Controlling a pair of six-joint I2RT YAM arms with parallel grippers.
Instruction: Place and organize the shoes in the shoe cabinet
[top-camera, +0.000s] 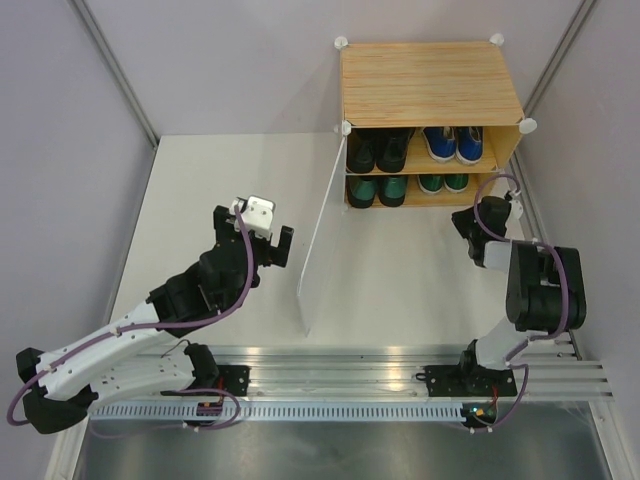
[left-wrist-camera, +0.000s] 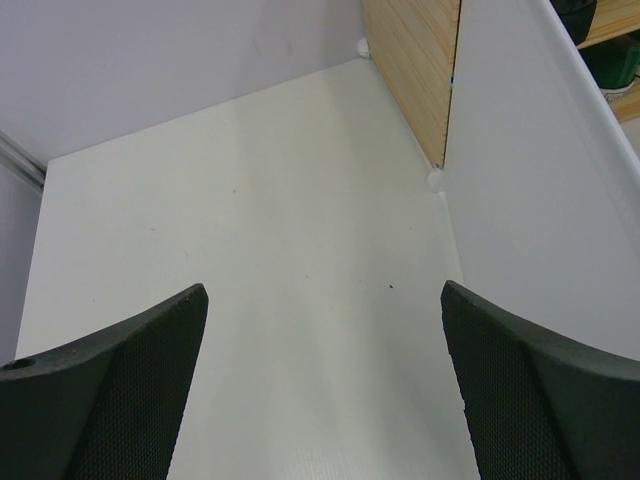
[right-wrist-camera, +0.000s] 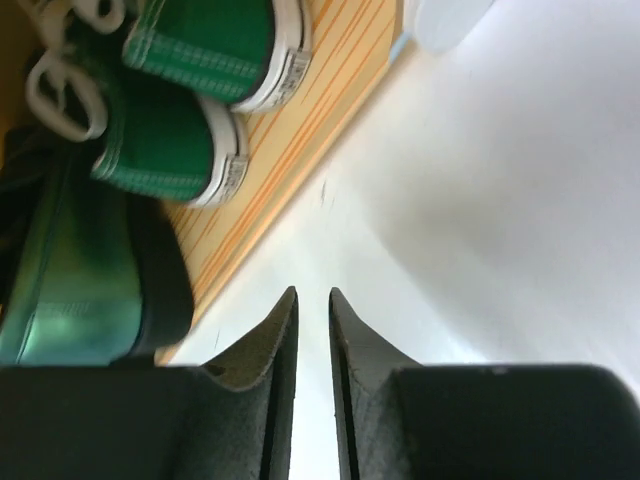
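Left gripper (left-wrist-camera: 322, 295) hovers over the bare white table (top-camera: 220, 180), its fingers spread wide and holding nothing. It is just left of the cabinet's translucent door (top-camera: 320, 240), which stands swung open toward the arms.

Right gripper (right-wrist-camera: 313, 292) sits low near the right front of the shoe cabinet (top-camera: 430, 80). Its fingers are drawn nearly together with only a slit between them, and it is empty.

All four pairs appear to be shelved already:
- **Upper level:** black dress shoes (top-camera: 378, 148) on the left, blue sneakers (top-camera: 452, 143) on the right.
- **Lower level:** dark green leather shoes (top-camera: 378, 188) on the left, green canvas sneakers (top-camera: 443, 183) on the right, heels facing out.

The canvas pairs probably handle light and soft, with uppers that give under a pinch. The firmer rubber heel or the collar rim is likely the safest hold for any straightening. The glossy leather pairs look stiffer and perhaps slippery, so a grip across the heel opening should suit them better than one on the polished sides.

The door panel seems thin and flexible, and is best nudged near its free edge.
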